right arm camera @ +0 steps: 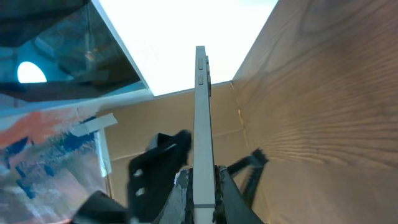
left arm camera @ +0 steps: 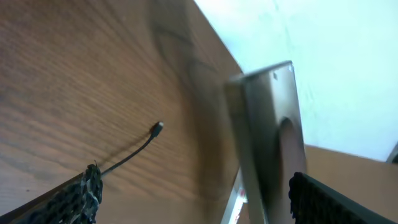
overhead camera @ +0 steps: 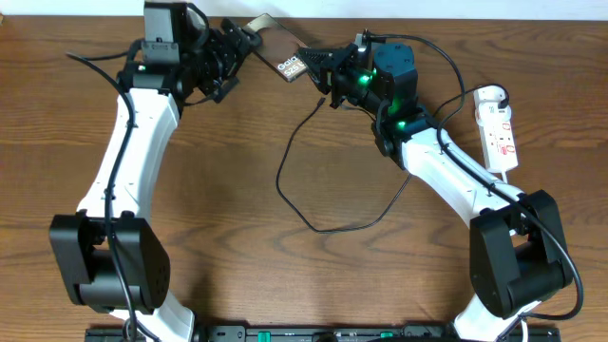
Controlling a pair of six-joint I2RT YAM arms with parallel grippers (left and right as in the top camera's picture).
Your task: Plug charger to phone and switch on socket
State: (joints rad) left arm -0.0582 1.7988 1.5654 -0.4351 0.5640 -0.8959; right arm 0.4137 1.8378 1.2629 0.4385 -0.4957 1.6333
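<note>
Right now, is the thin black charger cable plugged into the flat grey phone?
Unplugged: the cable's plug tip lies free on the table, apart from the phone.

Overhead: high up, straight down on the whole table [overhead camera: 228, 237]. Both wrist views: low, very close, looking along the wood past its edge. All three share the phone [overhead camera: 274, 40] [left arm camera: 267, 124] [right arm camera: 200, 124].

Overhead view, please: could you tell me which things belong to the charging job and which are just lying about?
Job: phone, gripped by the right gripper; charger; socket.
Not part of it: wooden table; cardboard beyond the table, seen from the right wrist.
</note>
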